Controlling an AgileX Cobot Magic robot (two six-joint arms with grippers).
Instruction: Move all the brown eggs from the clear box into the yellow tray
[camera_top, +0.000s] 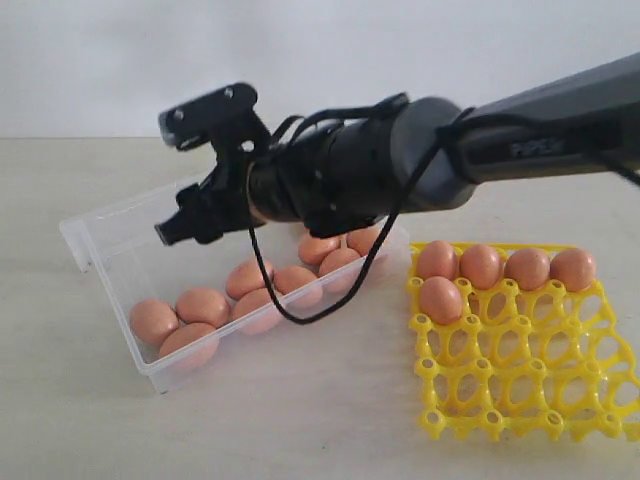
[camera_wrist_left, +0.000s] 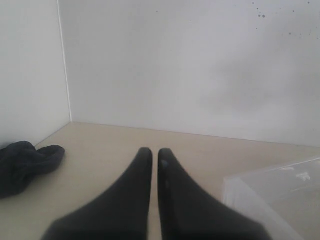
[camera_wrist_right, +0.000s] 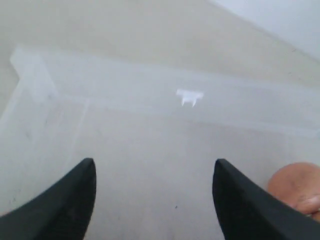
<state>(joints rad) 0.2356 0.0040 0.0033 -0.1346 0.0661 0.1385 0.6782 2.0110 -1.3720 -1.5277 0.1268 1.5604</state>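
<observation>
Hovering above the bare far side of the clear box, the right gripper has its jaws spread wide with nothing between them. The brown eggs left to move huddle along the box's near wall; five sit in the yellow tray, four along its far edge. Best to pick an egg at the cluster's rim, straddle its narrow waist, squeeze gently and lift straight up. The left gripper is pressed nearly together, empty
</observation>
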